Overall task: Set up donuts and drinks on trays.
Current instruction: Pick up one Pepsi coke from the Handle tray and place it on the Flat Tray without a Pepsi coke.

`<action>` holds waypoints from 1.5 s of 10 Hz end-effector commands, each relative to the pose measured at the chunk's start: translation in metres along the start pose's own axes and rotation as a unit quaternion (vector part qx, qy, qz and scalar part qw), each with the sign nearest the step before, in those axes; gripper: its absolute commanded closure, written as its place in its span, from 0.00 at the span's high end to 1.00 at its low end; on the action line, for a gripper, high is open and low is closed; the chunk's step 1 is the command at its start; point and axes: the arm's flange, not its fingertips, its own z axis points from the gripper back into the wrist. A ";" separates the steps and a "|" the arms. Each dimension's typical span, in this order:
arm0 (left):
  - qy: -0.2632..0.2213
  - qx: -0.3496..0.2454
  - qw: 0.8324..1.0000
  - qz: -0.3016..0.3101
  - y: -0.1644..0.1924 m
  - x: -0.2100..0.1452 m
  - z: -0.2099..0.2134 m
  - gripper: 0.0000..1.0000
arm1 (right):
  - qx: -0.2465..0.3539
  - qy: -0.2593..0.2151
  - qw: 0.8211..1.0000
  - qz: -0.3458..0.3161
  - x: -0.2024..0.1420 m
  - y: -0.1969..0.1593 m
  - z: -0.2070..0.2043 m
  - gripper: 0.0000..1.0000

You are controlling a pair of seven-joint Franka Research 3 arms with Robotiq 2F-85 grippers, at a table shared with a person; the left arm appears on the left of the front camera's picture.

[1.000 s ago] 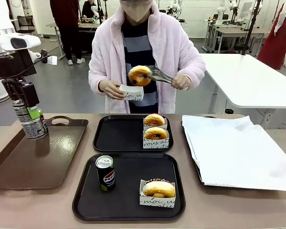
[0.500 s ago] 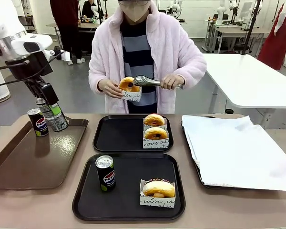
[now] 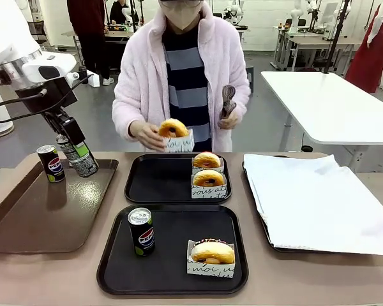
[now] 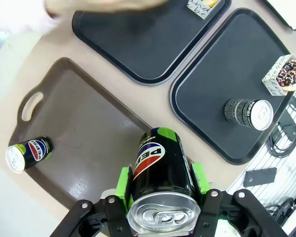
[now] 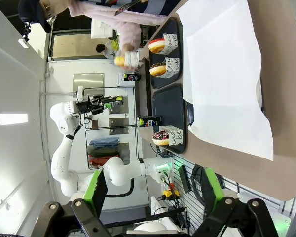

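At the left of the front view a tilted Pepsi can [image 3: 80,159] is being pinched between the green pads of the left end effector [image 3: 76,153], above the far right corner of the brown handled tray [image 3: 45,220]; a second Pepsi can [image 3: 50,163] is standing on that tray at its far left; the right end effector [image 5: 153,190] is being held spread, with nothing between its fingers, at the bottom of the right wrist view; on the near black tray [image 3: 172,271], low in the middle of the frame, a third can [image 3: 141,231] and a sleeved chocolate donut [image 3: 212,253] are being carried; on the far black tray [image 3: 153,182] two sleeved donuts [image 3: 208,171] are standing together; a further donut [image 3: 173,129] in a sleeve with black script is being held by the person's hand [image 3: 147,135] above that tray, with tongs [image 3: 228,99] in the other hand; at the right of the surface [image 3: 38,274] a tray is being covered by white paper [image 3: 313,201]; "PEPSI" is being shown on the held can in the left wrist view; "moi" is readable on the near sleeve.
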 end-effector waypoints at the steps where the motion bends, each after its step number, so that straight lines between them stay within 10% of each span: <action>1: -0.016 -0.001 1.000 -0.015 0.000 0.000 -0.003 0.58 | 0.006 0.000 1.000 0.004 -0.001 0.001 0.001 1.00; 8: -0.015 0.034 0.999 -0.020 -0.003 -0.064 0.057 0.58 | 0.006 0.000 1.000 0.004 -0.001 0.001 0.001 1.00; 15: 0.021 0.040 0.999 -0.005 0.001 0.030 0.008 0.58 | 0.006 0.000 1.000 0.004 -0.001 0.001 0.001 1.00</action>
